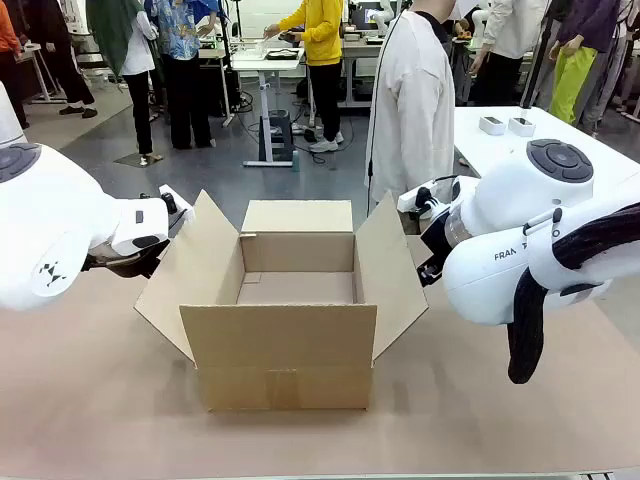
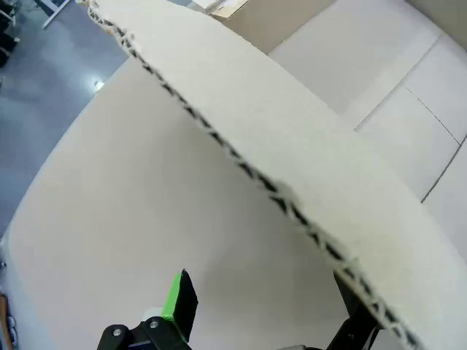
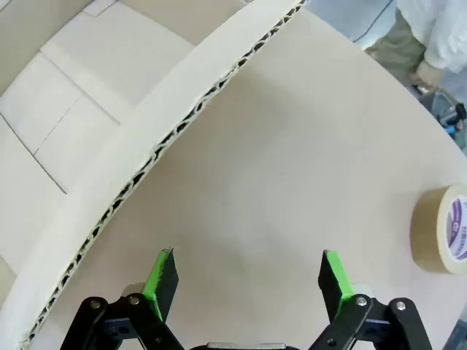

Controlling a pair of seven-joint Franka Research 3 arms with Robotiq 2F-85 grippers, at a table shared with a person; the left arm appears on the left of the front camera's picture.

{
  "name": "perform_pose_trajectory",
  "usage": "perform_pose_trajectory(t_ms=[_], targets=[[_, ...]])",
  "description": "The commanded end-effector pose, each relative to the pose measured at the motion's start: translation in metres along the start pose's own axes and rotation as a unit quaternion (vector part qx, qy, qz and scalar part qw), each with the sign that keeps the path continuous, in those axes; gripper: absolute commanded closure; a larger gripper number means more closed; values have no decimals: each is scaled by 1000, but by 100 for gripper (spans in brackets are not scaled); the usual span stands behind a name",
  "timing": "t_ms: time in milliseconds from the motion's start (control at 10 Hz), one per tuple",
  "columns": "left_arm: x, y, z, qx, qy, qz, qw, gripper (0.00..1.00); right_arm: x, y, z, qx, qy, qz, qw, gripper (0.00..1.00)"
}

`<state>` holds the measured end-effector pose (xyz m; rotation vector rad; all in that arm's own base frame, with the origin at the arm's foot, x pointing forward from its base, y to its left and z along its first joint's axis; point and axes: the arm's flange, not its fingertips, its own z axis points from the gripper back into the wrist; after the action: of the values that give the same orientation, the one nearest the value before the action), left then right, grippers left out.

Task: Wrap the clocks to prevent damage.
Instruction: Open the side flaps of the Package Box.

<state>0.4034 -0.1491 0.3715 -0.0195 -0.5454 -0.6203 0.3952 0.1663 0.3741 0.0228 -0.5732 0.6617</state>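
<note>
Two white robot arms flank an open corrugated cardboard box (image 1: 285,340) mid-table.
The left gripper (image 2: 266,317) gapes across the left flap (image 2: 292,146)'s ridged edge; the right gripper (image 3: 248,284) gapes beside the right flap (image 3: 146,138), above the smooth tan table (image 1: 500,400); grey workshop floor lies beyond.

The tan-covered table (image 1: 90,400) gives way to a smooth grey floor (image 1: 230,175), evenly lit, with one bright glint on it in the left wrist view. Farther back stands a white desk (image 1: 250,65) on a single column. A second white table (image 1: 520,160) stands at the right, and people (image 1: 322,60) stand about between them.
</note>
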Motion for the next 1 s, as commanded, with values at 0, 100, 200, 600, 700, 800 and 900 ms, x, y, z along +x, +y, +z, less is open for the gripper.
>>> perform_pose_trajectory(t_ms=[0, 100, 200, 600, 700, 800, 900], targets=[[0, 0, 0, 0, 0, 0, 1000, 0, 0, 0, 0, 0, 0, 0, 1000, 0], [0, 0, 0, 0, 0, 0, 1000, 0, 0, 0, 0, 0, 0, 0, 1000, 0], [0, 0, 0, 0, 0, 0, 1000, 0, 0, 0, 0, 0, 0, 0, 1000, 0], [0, 0, 0, 0, 0, 0, 1000, 0, 0, 0, 0, 0, 0, 0, 1000, 0], [0, 0, 0, 0, 0, 0, 1000, 0, 0, 0, 0, 0, 0, 0, 1000, 0], [0, 0, 0, 0, 0, 0, 1000, 0, 0, 0, 0, 0, 0, 0, 1000, 0], [0, 0, 0, 0, 0, 0, 1000, 0, 0, 0, 0, 0, 0, 0, 1000, 0]])
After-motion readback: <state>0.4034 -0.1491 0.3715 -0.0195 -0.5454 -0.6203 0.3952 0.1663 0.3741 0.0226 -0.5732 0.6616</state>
